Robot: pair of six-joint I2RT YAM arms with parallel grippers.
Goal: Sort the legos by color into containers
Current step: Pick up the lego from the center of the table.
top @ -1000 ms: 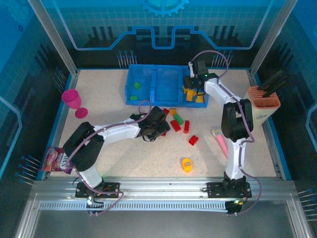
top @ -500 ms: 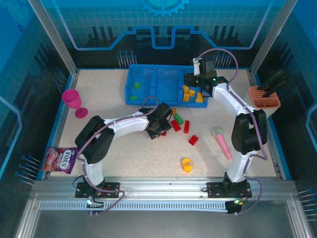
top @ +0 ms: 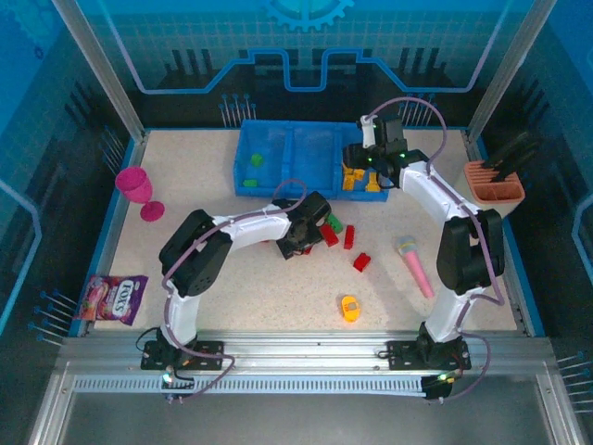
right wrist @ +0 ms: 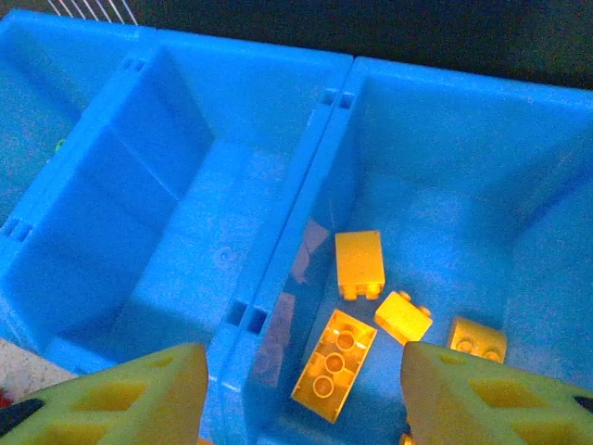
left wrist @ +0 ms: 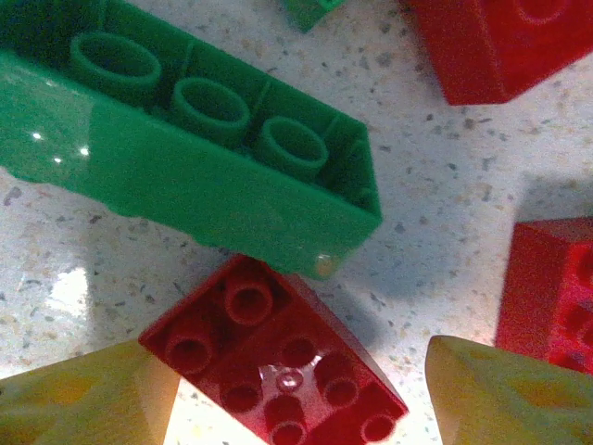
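The blue tray (top: 289,178) stands at the back with three containers side by side. Two green legos (top: 257,159) lie in the left one, several yellow legos (top: 357,176) in the right one, and the middle container (right wrist: 167,250) holds nothing. My right gripper (right wrist: 306,399) hangs open over the yellow legos (right wrist: 335,363). On the table lie red legos (top: 349,237) and a green one (top: 334,222). My left gripper (left wrist: 296,399) is open low over the table, with a red lego (left wrist: 278,357) between its fingers. A long green lego (left wrist: 195,158) lies just beyond it.
A magenta cup (top: 135,183) stands at the left and a candy bag (top: 113,298) lies near the front left. A beige holder (top: 494,190) with black tools is at the right. A pink stick (top: 414,266) and a yellow piece (top: 349,308) lie toward the front right.
My left gripper has reached further right into the cluster of red legos. My right gripper has shifted a little over the right container. Both pairs of jaws have widened slightly.
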